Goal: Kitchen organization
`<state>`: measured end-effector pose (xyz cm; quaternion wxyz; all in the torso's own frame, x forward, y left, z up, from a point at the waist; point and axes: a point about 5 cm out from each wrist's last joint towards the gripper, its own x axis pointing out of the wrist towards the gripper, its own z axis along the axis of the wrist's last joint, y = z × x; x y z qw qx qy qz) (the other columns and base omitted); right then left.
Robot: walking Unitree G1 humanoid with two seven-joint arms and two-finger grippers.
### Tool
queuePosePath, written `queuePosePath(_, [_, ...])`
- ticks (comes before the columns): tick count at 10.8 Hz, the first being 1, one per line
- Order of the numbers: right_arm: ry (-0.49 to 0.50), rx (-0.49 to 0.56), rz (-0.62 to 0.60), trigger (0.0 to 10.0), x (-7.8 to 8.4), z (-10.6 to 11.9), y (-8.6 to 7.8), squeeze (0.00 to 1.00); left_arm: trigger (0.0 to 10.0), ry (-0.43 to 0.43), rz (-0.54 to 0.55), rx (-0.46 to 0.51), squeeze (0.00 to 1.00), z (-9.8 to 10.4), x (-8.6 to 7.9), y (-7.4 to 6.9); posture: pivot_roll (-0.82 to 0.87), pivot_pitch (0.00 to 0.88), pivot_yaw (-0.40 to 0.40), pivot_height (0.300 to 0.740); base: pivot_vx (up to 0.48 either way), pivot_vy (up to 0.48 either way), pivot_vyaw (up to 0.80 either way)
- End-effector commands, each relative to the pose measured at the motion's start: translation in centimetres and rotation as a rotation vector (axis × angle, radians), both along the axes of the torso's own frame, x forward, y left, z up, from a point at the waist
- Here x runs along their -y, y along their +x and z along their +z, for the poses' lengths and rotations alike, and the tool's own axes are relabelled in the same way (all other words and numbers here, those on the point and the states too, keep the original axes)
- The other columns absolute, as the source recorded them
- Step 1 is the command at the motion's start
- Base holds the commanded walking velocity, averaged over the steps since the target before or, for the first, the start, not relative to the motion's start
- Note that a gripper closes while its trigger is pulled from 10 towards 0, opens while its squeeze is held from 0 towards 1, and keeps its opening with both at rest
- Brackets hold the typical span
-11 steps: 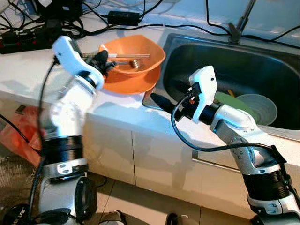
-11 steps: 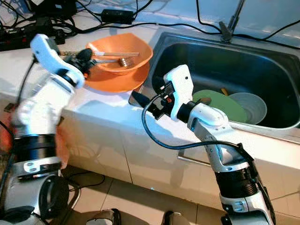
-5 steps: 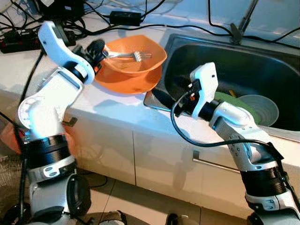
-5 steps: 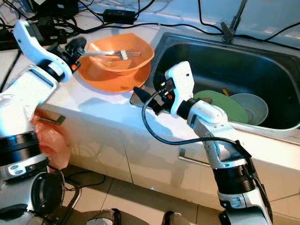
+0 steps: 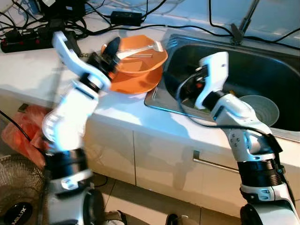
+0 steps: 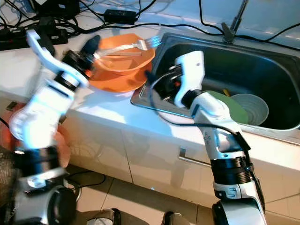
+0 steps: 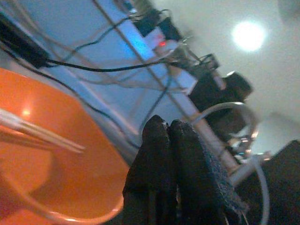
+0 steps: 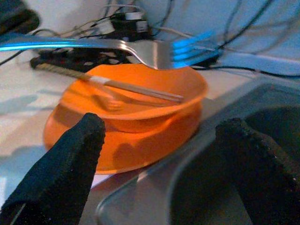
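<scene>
Below the white counter, smooth pale cabinet fronts carry a thin metal handle, and a crumpled orange bag sits low at the robot's left. At the counter's edge the right gripper hovers over the near rim of the stainless steel sink, its coarse black fingers spread wide apart. Beside the sink, two glossy orange bowls sit stacked, a slim utensil lying inside. The left gripper is at their left rim, fingers pinched on a shiny metal fork, tines reaching toward the sink. Deeper in the basin lie a flat green plate and a round grey bowl. Black cables snake along the back.
</scene>
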<state>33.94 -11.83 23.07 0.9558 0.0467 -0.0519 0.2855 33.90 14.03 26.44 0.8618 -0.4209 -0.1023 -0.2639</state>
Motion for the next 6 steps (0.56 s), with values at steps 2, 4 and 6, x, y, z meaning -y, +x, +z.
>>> queuePosePath(2, [0.148, -0.045, -0.016, 10.0, 0.4, 0.9, 0.4, 0.0, 0.0, -0.05, -0.076, 0.022, 0.0, -1.5, 1.5, -0.1, 0.03, 0.105, 0.001, 0.74, 0.0, 0.0, 0.0])
queuePosePath(4, [0.27, -0.097, -0.008, 10.0, 0.0, 1.0, 0.5, 0.0, 0.0, -0.14, -0.098, 0.044, 0.0, -1.7, 2.6, 0.3, 0.03, 0.107, 0.002, 0.74, 0.0, 0.0, 0.0])
queuePosePath(6, [0.445, -0.14, 0.018, 10.0, -0.5, 2.1, 0.8, 0.0, 0.0, -0.131, -0.148, 0.04, 0.0, -2.1, 4.2, 0.6, 0.03, 0.109, 0.005, 0.74, 0.0, 0.0, 0.0])
